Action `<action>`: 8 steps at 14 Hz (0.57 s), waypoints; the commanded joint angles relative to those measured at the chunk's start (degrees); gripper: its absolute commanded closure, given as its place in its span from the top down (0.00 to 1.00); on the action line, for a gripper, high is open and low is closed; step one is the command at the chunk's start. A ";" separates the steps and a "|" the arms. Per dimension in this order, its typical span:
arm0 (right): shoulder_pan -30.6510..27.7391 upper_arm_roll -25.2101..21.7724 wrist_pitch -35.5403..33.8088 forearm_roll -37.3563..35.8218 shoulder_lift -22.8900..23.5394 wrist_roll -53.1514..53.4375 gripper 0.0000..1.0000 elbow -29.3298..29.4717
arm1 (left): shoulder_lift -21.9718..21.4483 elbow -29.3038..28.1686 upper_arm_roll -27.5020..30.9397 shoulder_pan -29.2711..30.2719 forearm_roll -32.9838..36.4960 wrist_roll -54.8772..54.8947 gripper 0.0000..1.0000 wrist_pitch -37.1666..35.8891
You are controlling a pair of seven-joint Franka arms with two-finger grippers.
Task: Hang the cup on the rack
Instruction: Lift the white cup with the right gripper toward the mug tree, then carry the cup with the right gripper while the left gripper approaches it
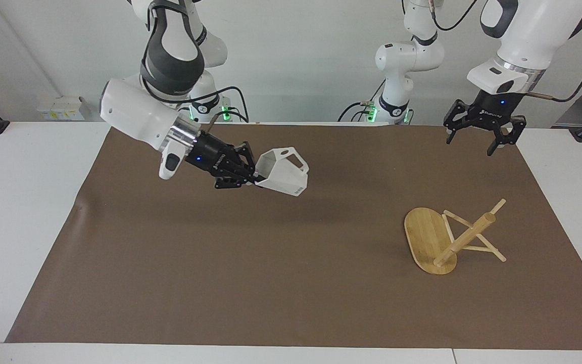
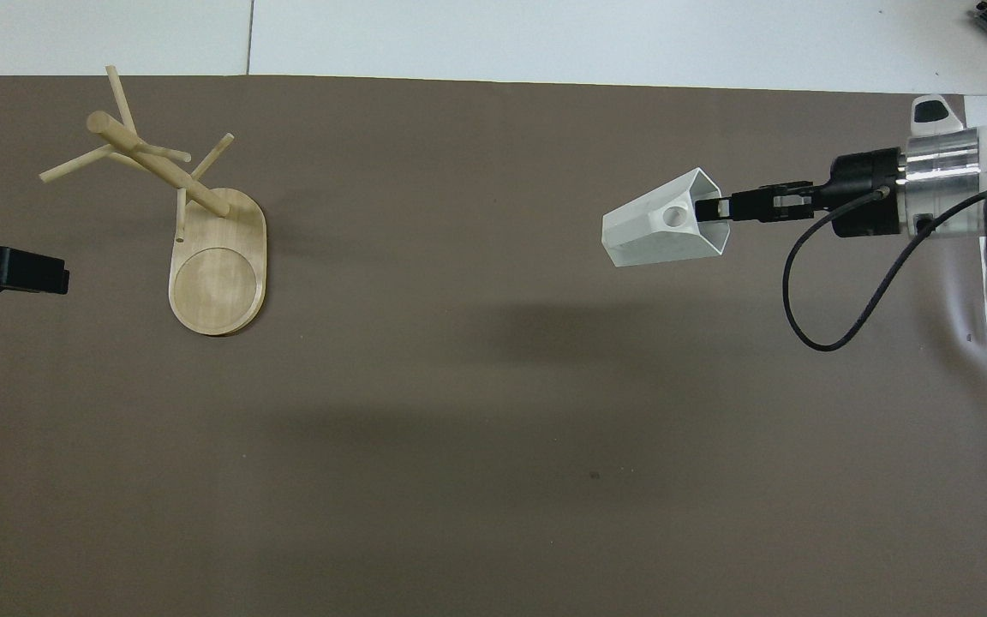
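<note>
Over brown paper (image 1: 291,283), right claw (image 1: 254,177) pinches faceted white cup (image 1: 282,172) (left claw (image 1: 478,139) agape)

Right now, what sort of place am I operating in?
Most likely a robotics lab bench: two white arms mounted at a white table under brown paper, bare walls, and just the cup and toppled rack as props.

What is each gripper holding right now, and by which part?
The right gripper holds the white cup by its rim wall, up over the mat. The left gripper is open and holds nothing.
</note>
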 commanded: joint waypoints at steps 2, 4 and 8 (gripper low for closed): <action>6.24 0.01 8.42 2.28 0.36 5.47 0.00 -0.30 | -2.38 -3.76 0.66 -2.45 -4.27 7.87 1.00 2.24; 7.65 0.01 8.25 2.19 0.19 6.01 0.00 -0.65 | -2.38 -5.15 0.66 -2.45 -7.43 16.81 1.00 3.11; 12.30 -0.08 8.42 -0.17 0.10 9.86 0.00 -0.56 | -0.80 -7.09 0.74 -1.92 -15.16 35.87 1.00 5.48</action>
